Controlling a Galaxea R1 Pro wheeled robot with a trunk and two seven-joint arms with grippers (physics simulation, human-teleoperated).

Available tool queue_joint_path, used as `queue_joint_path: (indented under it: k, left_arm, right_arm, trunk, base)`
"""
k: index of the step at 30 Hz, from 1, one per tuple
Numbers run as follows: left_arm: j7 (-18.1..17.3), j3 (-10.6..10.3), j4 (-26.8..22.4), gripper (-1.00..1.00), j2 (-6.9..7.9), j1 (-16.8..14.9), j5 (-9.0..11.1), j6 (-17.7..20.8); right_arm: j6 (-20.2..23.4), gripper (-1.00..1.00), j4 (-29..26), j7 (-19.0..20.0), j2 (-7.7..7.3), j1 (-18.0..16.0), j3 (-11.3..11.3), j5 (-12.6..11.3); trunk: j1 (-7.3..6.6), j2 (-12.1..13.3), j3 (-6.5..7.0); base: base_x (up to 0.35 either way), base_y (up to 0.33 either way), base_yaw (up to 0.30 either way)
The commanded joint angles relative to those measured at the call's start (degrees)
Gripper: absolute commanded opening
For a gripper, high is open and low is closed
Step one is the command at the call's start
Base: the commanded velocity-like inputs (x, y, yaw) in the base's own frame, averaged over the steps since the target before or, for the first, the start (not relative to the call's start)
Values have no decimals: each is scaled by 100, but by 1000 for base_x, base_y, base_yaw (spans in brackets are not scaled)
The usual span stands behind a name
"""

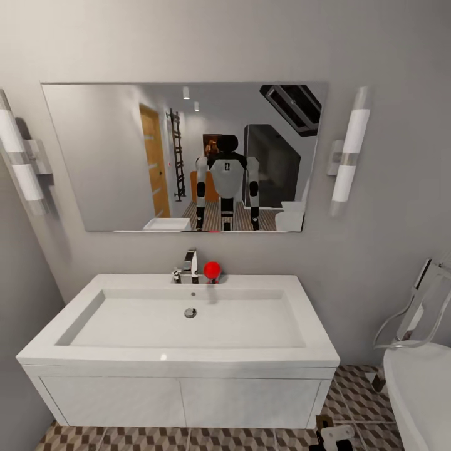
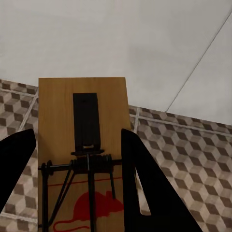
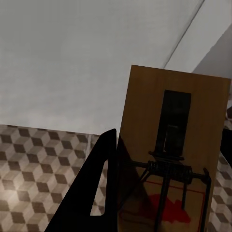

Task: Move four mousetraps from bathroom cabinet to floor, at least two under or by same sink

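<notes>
Grey bathroom wall: the head view faces the bathroom sink [image 1: 188, 326] above the bathroom floor [image 1: 357, 388]. In the left wrist view, the left tool [image 2: 77, 179] seemingly clamps a mousetrap [image 2: 82, 116], a light, stiff board best held by its edges. In the right wrist view, the right tool [image 3: 159, 193] grips another mousetrap [image 3: 174, 111].

Plain light-grey painted wall [image 1: 388, 56], evenly lit. A wide rectangular frameless mirror [image 1: 100, 156] is mounted on it, flanked by two tubular white-and-chrome wall lamps, one at left [image 1: 19, 164], one at right [image 1: 349, 160]. The mirror reflects an orange-brown wooden door [image 1: 154, 161] and a dark ladder-style towel rail [image 1: 178, 155]. A rounded white bathtub [image 1: 418, 391] with a chrome tap fitting [image 1: 418, 308] stands at right.
</notes>
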Motion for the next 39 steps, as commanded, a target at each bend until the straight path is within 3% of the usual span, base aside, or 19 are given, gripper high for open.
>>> queue_joint_path:
  k: [1, 34, 39]
  left_arm:
    - [-54, -25, 23, -100, -1, -11, 62, -27]
    - [-100, -38, 21, -100, -60, -11, 73, -17]
    - [-84, -54, 16, -100, -67, -11, 81, 408]
  right_arm:
    - [-37, -100, 22, 14, 3, -11, 50, -60]
    - [-44, -100, 22, -4, -32, -11, 50, -68]
    - [-44, -100, 22, -4, -30, -11, 50, -68]
  trunk:
    - [3, -12, -12]
    - [47, -92, -48]
    - [157, -292, -138]
  base:
    - [0, 0, 0]
    - [0, 0, 0]
    - [0, 0, 0]
